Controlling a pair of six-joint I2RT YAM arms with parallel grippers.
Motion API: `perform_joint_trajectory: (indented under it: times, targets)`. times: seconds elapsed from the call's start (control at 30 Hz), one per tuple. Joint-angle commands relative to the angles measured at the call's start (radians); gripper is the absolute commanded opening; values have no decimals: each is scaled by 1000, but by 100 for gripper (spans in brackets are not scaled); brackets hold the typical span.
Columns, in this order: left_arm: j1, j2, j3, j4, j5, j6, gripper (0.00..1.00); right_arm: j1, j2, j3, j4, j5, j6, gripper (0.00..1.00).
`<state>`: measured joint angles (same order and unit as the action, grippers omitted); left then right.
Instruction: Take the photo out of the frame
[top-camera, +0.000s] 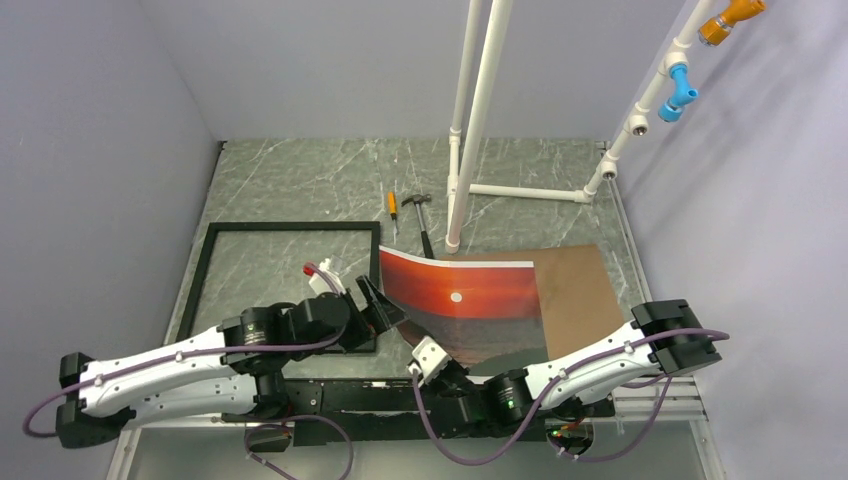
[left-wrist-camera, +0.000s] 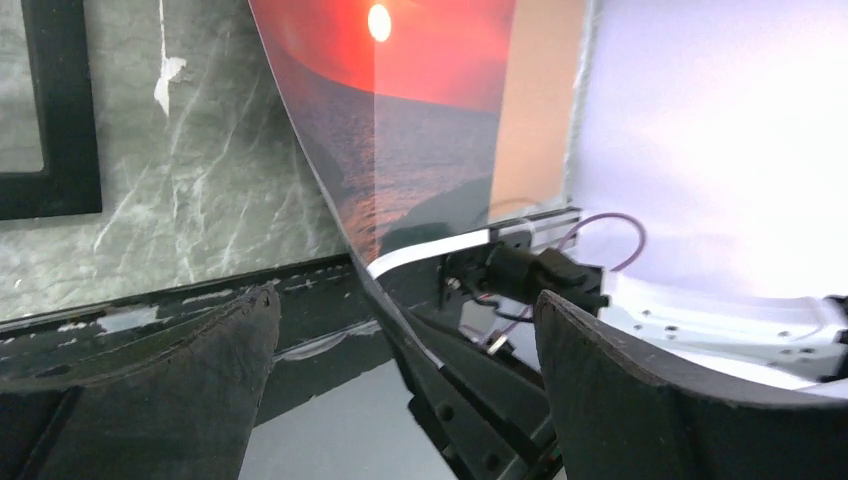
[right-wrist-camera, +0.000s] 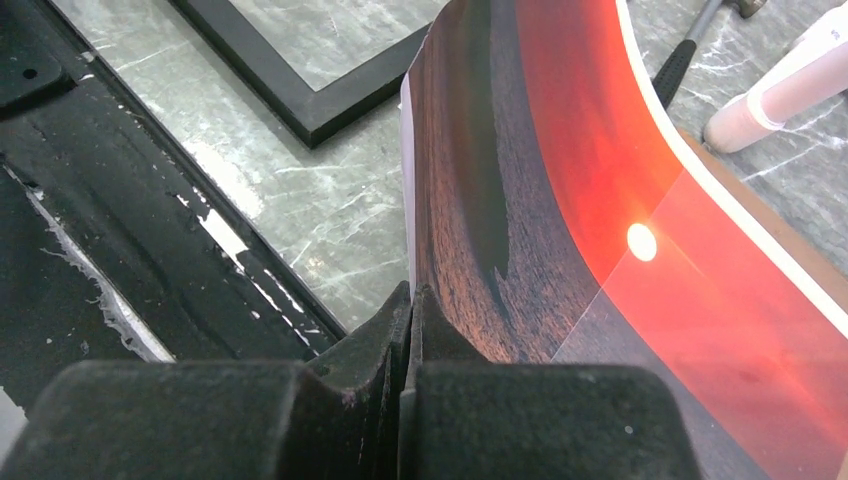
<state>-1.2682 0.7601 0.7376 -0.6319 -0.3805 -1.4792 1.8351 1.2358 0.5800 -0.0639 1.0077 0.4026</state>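
The photo (top-camera: 460, 290) is out of the frame (top-camera: 290, 226), which lies flat at left centre of the overhead view. The print stands curled at centre right, its near edge clamped tight between the fingers of the right gripper (right-wrist-camera: 408, 325), while the left gripper (left-wrist-camera: 405, 300) hangs with fingers wide apart on either side of the print's left edge, gripping nothing. One narrow pinch on so sharp a bow could crease the sheet or let it slip, and its far edge, seemingly close to the white pipe (top-camera: 455, 235), might snag there.
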Motion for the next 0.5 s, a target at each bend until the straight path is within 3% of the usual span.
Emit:
perform_joint_trajectory:
  times: [0.0, 0.17, 0.37, 0.4, 0.47]
  targets:
    - [130, -57, -78, 59, 141, -40, 99, 2, -21, -4, 105, -5, -36, 0]
    - [315, -36, -160, 144, 345, -101, 99, 3, -19, 3, 111, 11, -48, 0]
    - [430, 86, -157, 220, 471, -72, 96, 2, -27, -5, 137, -4, -69, 0]
    - [438, 113, -150, 229, 484, -57, 93, 1, -24, -2, 133, -1, -67, 0]
    - [450, 159, -143, 260, 496, -37, 78, 2, -20, 5, 130, -2, -76, 0]
